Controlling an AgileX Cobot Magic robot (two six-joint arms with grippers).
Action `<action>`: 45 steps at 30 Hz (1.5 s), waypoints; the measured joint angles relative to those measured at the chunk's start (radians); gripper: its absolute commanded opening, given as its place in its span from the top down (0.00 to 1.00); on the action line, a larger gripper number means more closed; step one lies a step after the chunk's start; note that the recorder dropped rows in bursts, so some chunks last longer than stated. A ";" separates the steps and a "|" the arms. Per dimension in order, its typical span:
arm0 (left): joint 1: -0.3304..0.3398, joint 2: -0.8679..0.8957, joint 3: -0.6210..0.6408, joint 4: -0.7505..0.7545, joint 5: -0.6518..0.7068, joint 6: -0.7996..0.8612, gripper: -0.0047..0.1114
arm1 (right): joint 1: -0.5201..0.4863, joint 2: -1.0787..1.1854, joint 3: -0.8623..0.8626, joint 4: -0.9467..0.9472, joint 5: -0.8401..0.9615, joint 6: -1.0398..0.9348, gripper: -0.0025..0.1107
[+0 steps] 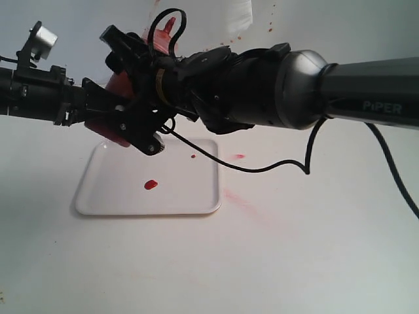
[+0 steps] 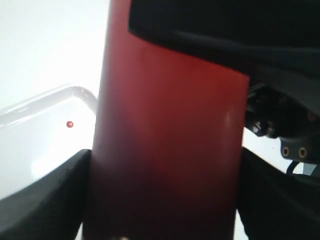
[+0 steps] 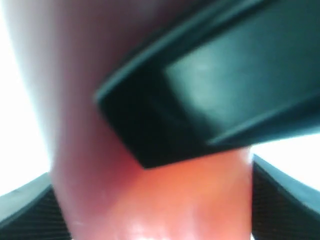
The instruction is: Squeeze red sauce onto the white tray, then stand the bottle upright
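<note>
Two arms meet over the white table (image 1: 314, 248). The right gripper (image 3: 157, 210) and left gripper (image 2: 162, 195) each have jaws open wide around the bottle (image 1: 120, 84), holding it aloft above the white tray (image 1: 105, 196). One red sauce (image 1: 150, 185) blob lies on the tray, and a smaller drop (image 1: 239, 156) does too.

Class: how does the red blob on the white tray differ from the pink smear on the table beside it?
Colour: the red sauce blob is dark, saturated red; the pink smear is faint.
Shape: the blob is small and compact; the smear is a long, blurry streak.
Place: the blob lies inside the white tray; the smear lies on the table outside it.
Both are reddish marks on white surfaces.
</note>
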 measured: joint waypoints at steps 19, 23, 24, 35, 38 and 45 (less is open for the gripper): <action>0.002 0.001 0.000 -0.203 -0.175 0.138 0.96 | 0.012 -0.008 -0.002 0.000 0.033 0.251 0.29; 0.000 0.001 0.000 -0.226 -0.184 0.193 0.96 | 0.012 -0.012 -0.002 0.000 0.055 0.272 0.29; 0.000 0.001 0.000 -0.226 -0.184 0.204 0.96 | 0.012 -0.012 -0.002 0.000 0.063 0.287 0.29; 0.102 0.001 0.000 -0.297 -0.098 0.305 0.96 | 0.012 -0.012 -0.002 0.003 0.229 0.645 0.31; 0.121 0.001 0.000 -0.314 -0.078 0.329 0.96 | 0.012 -0.007 -0.003 0.043 0.229 0.914 0.32; 0.124 0.001 0.000 -0.314 -0.045 0.367 0.96 | 0.007 0.038 -0.003 0.178 0.276 1.846 0.32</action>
